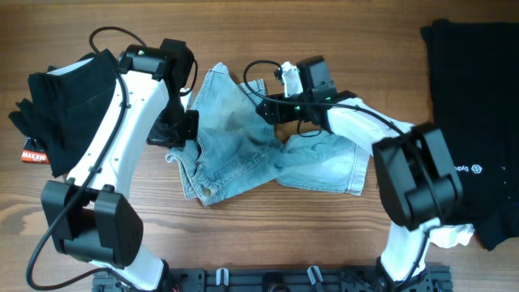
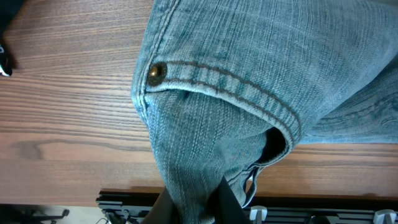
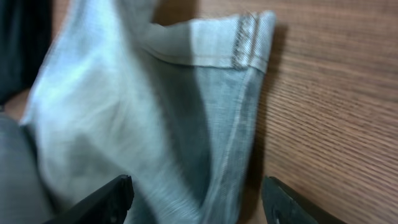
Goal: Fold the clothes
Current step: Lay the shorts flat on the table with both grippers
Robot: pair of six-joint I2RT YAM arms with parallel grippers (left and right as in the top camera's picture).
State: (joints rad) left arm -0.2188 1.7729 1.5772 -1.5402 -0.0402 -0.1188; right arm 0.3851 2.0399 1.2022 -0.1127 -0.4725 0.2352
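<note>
one garment: denim shorts [image 1: 243, 150], rumpled mid-table [image 1: 324, 235], between the arms
left gripper [image 2: 191, 202]: clamped on denim below a pocket rivet, likely to tug it flat
right gripper [image 3: 198, 202]: spread wide over a leg hem, holding nothing
black garments [image 1: 69, 101]: set aside at both edges

Your shorts [image 1: 251, 150] are pale, faded blue denim with a darker grey-blue smudge near the middle. In the right wrist view they wash out almost to white. Their seams carry tan double stitching, and the stud [image 2: 156, 72] is dull brass. The table [image 1: 324, 243] is warm brown wood, lined with fine darker grain. The heap of cloth [image 1: 69, 97] by the left arm [image 1: 122, 122] is plain black, and its label [image 1: 34, 152] is red with white lettering. The big cloth [image 1: 474, 105] past the right arm [image 1: 365, 126] is also black, with a small white logo [image 1: 469, 169]. Both arms have white shells and black joints.
</note>
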